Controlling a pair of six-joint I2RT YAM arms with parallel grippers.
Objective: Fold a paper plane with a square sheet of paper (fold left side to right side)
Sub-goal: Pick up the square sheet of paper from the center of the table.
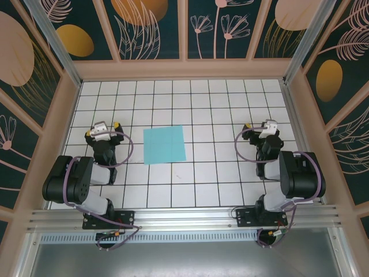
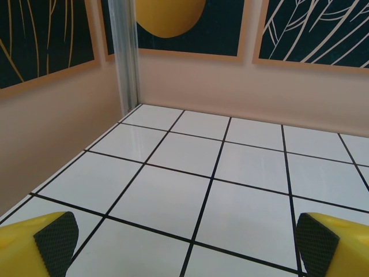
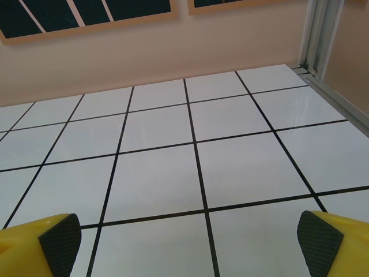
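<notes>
The square sheet of paper (image 1: 164, 144), turquoise-blue, lies flat and unfolded on the white grid table (image 1: 202, 179), a little left of centre. My left gripper (image 1: 102, 128) rests to its left, about two tiles away, open with nothing between its yellow fingers (image 2: 40, 242). My right gripper (image 1: 262, 128) sits well to the right of the sheet, also open and empty, its black-padded fingertips (image 3: 328, 242) spread over bare tiles. The left gripper (image 2: 184, 248) and right gripper (image 3: 184, 245) both face the far wall.
Peach walls with dark floral panels (image 1: 184, 29) enclose the table on three sides. A metal post (image 2: 124, 57) stands at the far left corner and another (image 3: 320, 34) at the far right. An aluminium rail (image 1: 184, 216) runs along the near edge.
</notes>
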